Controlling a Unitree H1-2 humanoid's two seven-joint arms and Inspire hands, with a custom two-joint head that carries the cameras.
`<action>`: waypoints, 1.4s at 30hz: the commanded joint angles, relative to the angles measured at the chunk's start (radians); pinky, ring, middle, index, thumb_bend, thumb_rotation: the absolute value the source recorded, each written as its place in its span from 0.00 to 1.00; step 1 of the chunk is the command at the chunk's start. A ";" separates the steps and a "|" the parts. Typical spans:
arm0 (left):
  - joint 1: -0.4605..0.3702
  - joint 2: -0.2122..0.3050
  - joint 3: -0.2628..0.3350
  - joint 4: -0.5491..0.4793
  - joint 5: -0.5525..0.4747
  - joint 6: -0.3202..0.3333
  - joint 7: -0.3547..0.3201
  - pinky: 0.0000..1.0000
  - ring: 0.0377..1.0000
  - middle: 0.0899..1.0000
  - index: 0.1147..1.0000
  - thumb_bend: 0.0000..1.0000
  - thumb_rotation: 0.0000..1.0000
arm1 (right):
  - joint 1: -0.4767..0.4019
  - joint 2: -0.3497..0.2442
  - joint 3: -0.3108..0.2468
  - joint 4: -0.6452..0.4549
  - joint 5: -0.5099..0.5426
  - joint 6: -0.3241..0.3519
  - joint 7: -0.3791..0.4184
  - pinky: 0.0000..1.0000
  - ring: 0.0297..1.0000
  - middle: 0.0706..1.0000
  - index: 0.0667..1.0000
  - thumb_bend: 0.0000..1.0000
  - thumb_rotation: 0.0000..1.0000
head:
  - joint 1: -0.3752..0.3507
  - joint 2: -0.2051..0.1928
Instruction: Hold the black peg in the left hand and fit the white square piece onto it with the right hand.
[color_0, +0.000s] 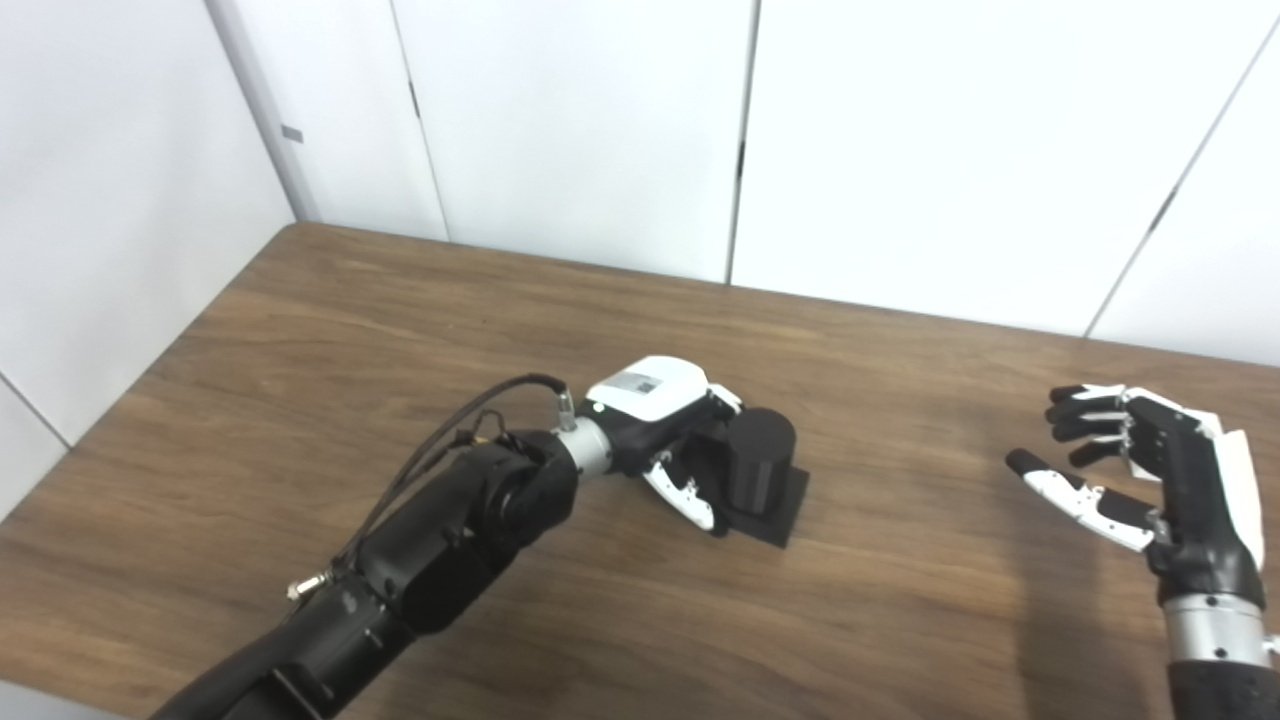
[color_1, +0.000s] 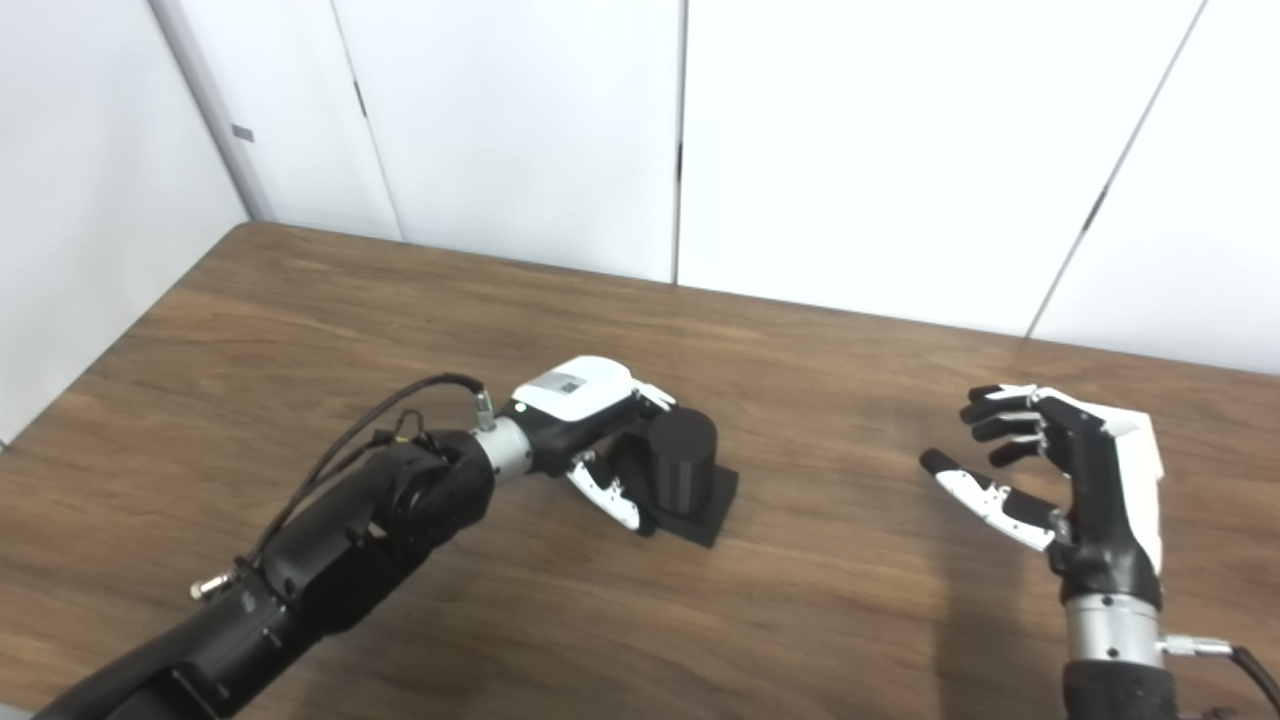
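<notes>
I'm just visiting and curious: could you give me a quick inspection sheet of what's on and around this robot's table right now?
Surface: brown wooden table, bare in most places.
Job's things: black peg, a cylinder upright on a flat black base; white square piece partly seen behind the right hand.
Clutter: nothing seen.
Hands: left hand reaches the peg, fingers beside it; whether it grips is unclear. Right hand hovers open and empty at the right.
Cables: black cable loops along the left forearm to the wrist.
Surroundings: white wall panels behind the table.
</notes>
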 joint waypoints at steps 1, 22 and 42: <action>0.046 -0.040 -0.086 0.041 0.033 -0.039 -0.058 0.86 0.86 0.84 0.42 0.52 0.06 | -0.036 0.003 0.000 -0.024 -0.006 -0.036 -0.015 0.44 0.54 0.63 0.46 0.50 0.12 | -0.007 0.003; 0.043 -0.056 -0.097 0.115 0.018 -0.062 -0.045 0.89 0.88 0.84 0.42 0.52 0.06 | -0.040 0.037 0.011 -0.038 -0.039 -0.009 -0.017 0.45 0.54 0.64 0.46 0.50 0.13 | -0.220 0.021; 0.067 0.019 -0.071 0.162 0.003 -0.162 0.012 0.84 0.86 0.83 0.42 0.52 0.06 | -0.172 -0.336 0.014 -0.146 -0.112 0.262 0.322 0.57 0.70 0.77 0.75 0.69 0.11 | -0.508 -0.087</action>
